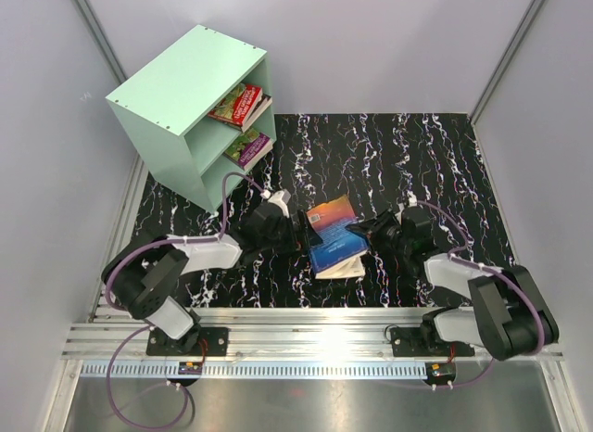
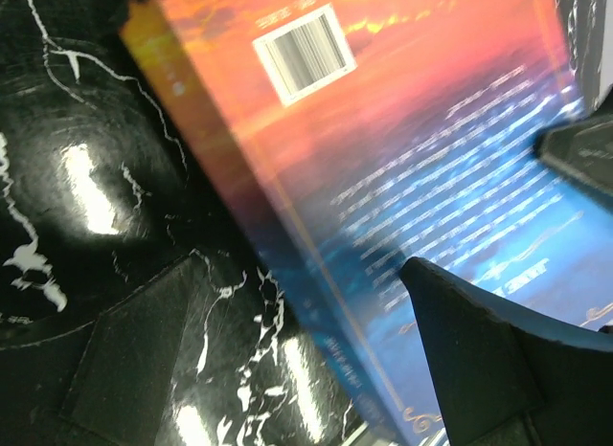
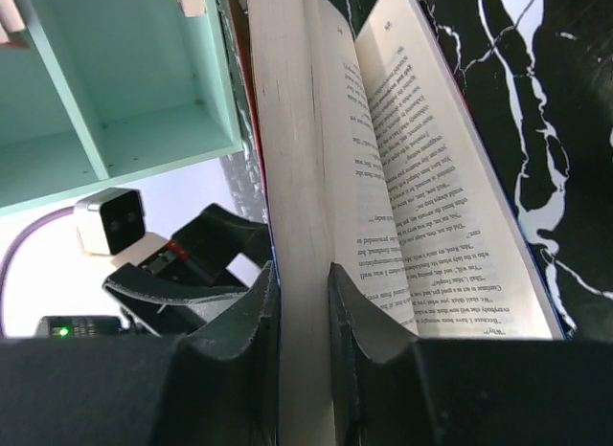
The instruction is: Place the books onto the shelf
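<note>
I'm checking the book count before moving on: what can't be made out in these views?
1. Top view: anything under the blue-and-orange book is hidden by it and by the left hand and right hand.
2. Left wrist view: the cover print is blurred, and the frame cuts off the book's ends.
3. Right wrist view: the frame cuts off the shelf, so what it holds cannot be identified.
</note>
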Robot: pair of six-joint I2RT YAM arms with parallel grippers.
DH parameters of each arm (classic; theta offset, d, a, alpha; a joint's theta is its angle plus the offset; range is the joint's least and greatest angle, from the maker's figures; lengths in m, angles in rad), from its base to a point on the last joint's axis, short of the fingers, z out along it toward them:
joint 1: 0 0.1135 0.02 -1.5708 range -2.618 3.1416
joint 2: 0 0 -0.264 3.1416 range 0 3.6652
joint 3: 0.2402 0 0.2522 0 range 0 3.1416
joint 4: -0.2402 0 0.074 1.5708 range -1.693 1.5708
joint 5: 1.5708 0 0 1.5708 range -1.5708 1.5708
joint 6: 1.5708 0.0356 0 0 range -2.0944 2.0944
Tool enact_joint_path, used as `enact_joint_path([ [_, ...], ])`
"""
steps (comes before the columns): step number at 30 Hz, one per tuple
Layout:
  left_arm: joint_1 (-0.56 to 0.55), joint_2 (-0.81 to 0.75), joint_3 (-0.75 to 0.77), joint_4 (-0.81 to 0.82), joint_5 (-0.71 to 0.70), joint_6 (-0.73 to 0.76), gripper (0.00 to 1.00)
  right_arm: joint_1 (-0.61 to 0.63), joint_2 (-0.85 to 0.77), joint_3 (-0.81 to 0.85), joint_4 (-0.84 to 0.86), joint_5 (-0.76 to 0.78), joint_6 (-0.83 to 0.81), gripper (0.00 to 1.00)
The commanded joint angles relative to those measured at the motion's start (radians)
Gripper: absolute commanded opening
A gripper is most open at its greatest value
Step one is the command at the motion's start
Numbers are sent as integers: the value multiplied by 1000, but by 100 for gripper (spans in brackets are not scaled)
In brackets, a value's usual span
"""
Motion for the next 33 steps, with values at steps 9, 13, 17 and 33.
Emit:
enact_joint_path([
  [9, 5, 55, 34, 172, -37, -85, 77, 7, 444, -123, 1032, -199, 437, 0],
  [13, 5, 44, 56, 146, -47, -63, 40, 13, 531, -114, 1125, -228, 438, 0],
  [17, 3, 7, 93, 64, -86, -7, 6, 13, 439, -115, 1070, -236, 373, 2],
  [33, 5, -80, 131, -26, -218, -35, 0, 31, -297, 359, -824, 160, -342, 100],
])
